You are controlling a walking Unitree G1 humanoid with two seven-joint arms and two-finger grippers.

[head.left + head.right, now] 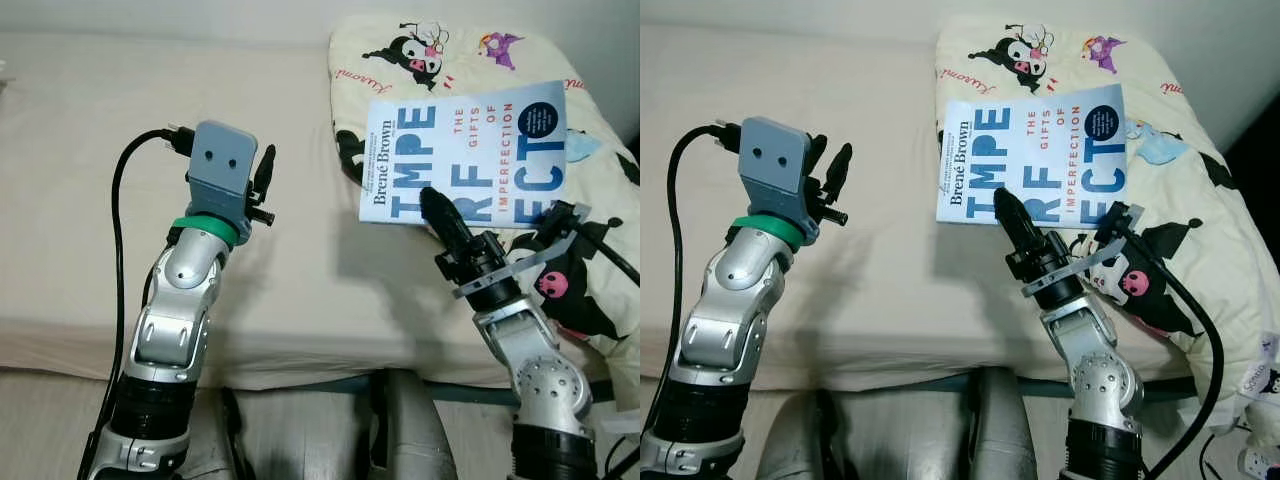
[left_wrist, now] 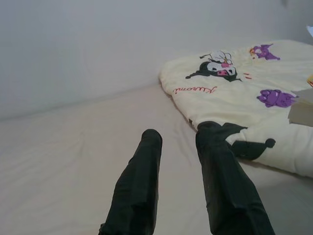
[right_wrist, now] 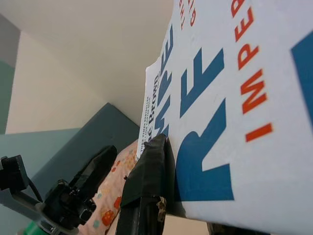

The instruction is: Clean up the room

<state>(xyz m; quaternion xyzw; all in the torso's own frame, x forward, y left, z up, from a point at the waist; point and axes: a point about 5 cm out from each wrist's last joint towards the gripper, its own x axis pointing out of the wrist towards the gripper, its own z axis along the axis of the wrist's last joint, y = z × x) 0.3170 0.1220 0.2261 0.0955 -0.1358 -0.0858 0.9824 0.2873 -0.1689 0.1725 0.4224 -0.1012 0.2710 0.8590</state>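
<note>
A cream bed (image 1: 120, 200) stretches across the scene against a pale wall (image 2: 98, 44). On its right side lies a cream quilt (image 1: 480, 60) printed with black and purple cartoon figures, bunched up toward the bed's right edge. A black cable (image 1: 122, 260) loops from the left arm's wrist down along its side; another cable (image 1: 1200, 330) trails off the right wrist over the quilt.

The book (image 1: 470, 155), white and pale blue with big blue letters and orange text, is held up over the quilt's near edge, its cover facing the camera and tilted slightly. The right gripper (image 1: 436, 207) is clamped on the book's lower edge; one black finger lies against the cover. The right arm rises from below, forearm angled up and to the left.

The left arm is bent upward over the bare bed, well apart from the book, its grey wrist block topmost. The left gripper (image 2: 178, 142) has its fingers (image 2: 142, 181) apart, holding nothing, and aims along the bed toward the quilt and wall.

The right wrist view shows the book's front cover from close below, with the left gripper (image 3: 93, 169) beyond. The left wrist view shows a corner of the book (image 2: 303, 110) above the quilt.
</note>
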